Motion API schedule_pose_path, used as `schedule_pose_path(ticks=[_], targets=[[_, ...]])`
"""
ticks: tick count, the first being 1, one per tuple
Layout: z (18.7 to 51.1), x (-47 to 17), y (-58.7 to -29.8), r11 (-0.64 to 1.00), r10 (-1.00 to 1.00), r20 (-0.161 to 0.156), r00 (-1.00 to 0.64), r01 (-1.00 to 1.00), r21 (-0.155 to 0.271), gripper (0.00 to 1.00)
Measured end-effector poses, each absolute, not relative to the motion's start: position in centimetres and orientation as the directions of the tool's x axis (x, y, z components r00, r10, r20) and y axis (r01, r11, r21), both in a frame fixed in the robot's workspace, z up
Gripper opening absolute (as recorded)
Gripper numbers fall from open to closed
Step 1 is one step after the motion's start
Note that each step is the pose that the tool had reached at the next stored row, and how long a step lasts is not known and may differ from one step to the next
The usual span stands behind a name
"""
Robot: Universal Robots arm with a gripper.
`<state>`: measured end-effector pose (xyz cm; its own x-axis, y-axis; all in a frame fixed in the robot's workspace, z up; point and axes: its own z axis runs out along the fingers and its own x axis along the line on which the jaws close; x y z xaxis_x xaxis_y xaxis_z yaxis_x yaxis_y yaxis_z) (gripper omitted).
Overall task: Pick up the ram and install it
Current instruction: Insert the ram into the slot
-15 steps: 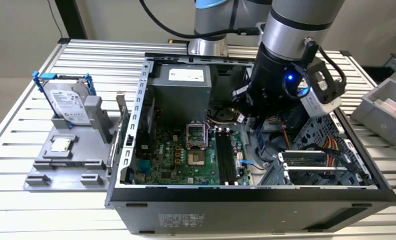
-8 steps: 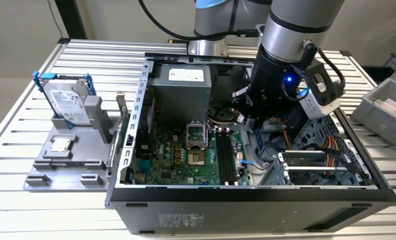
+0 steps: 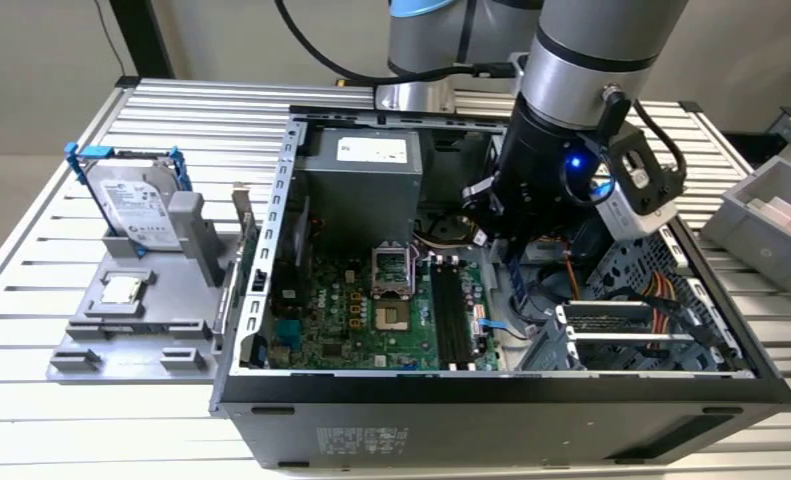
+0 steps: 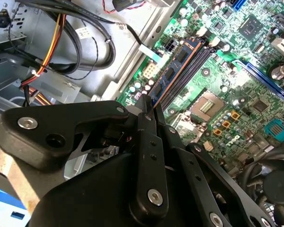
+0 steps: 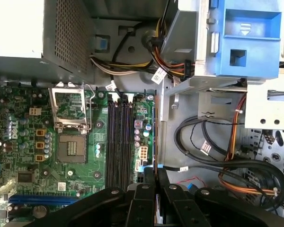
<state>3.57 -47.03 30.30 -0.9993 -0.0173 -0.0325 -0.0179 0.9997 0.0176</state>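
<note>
Matt black plastic or perhaps coated metal on the gripper (image 4: 149,111) links, a thin glossy blue-green circuit board, the ram (image 4: 173,73), clamped between the jaws, beyond them bare grey sheet-metal case walls (image 5: 189,101).

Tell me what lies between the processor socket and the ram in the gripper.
The long black memory slots lie there, seen in the first wrist view between the socket and the ram.

Robotics lab: slatted aluminium bench (image 3: 48,430)
</note>
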Motion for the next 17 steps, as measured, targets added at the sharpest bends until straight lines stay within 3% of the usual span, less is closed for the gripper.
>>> schedule_pose_path(ticks=[17], targets=[[29.88,3.34,-47.03,1.000,-0.017,-0.032,-0.999,-0.018,0.017,0.00]])
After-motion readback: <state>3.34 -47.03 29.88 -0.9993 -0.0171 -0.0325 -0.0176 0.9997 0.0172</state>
